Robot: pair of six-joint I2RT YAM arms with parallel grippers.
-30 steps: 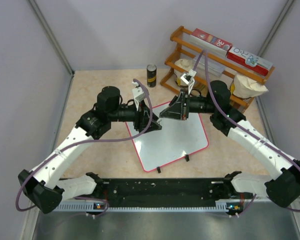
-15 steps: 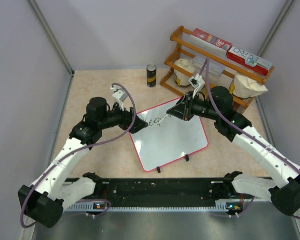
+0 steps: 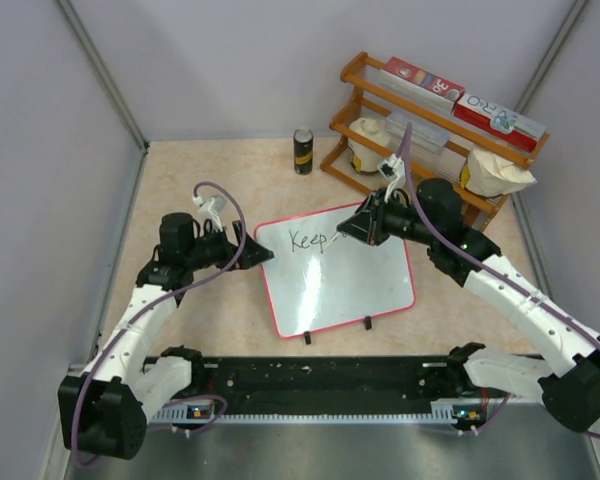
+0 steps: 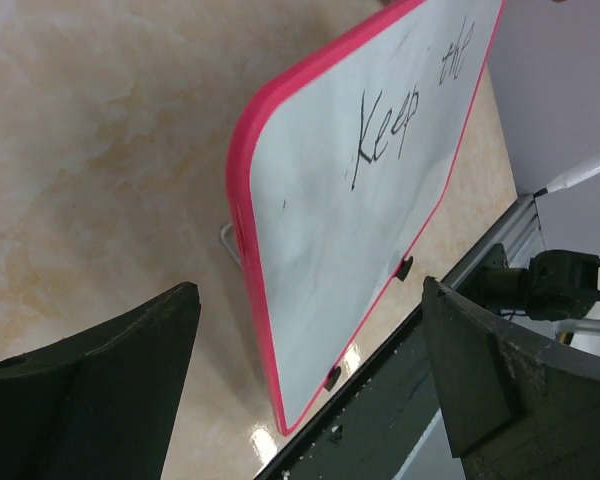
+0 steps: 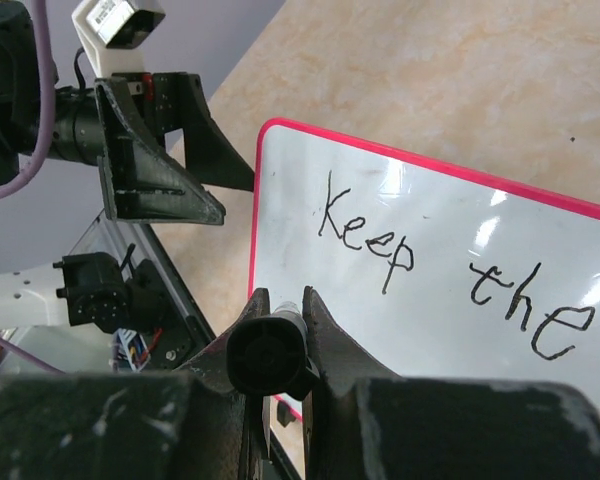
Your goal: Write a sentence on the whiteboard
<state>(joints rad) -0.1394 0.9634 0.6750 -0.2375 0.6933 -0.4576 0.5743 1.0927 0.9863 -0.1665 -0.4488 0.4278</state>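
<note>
One beige marbled tabletop [image 3: 210, 170] carries a large glossy white rectangular whiteboard [image 3: 350, 290] with a thin red-pink rim, lying mid-table between both arms.
Beside the board's left edge the left gripper [image 3: 258, 252] hangs with its fingers spread wide. Over the far edge the right gripper [image 3: 352, 228] pinches a white marker with a black end [image 5: 270, 355], and the thin black handwritten lettering [image 5: 358, 232] reads "Keep the" along the far side.
</note>
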